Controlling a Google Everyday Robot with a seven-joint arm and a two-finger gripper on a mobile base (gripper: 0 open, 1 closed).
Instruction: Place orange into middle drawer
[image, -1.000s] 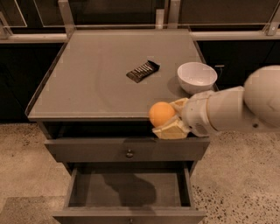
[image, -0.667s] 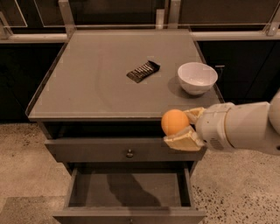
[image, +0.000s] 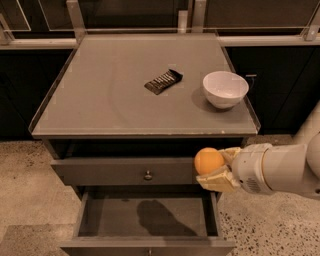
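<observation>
My gripper (image: 216, 167) comes in from the right and is shut on the orange (image: 208, 160), a small round fruit. It holds the orange in front of the right end of the upper knobbed drawer front (image: 125, 171), just above the right rear corner of the open middle drawer (image: 147, 218). The middle drawer is pulled out and its dark-grey inside holds nothing I can see. The arm's shadow lies on the drawer floor.
On the grey cabinet top (image: 110, 95) lie a dark snack packet (image: 163, 81) and a white bowl (image: 225, 89) at the right. Dark cabinets stand behind and to both sides. Speckled floor (image: 25, 190) surrounds the cabinet.
The gripper with the orange has moved down and to the right, from the cabinet top's front edge to the level of the upper drawer front.
</observation>
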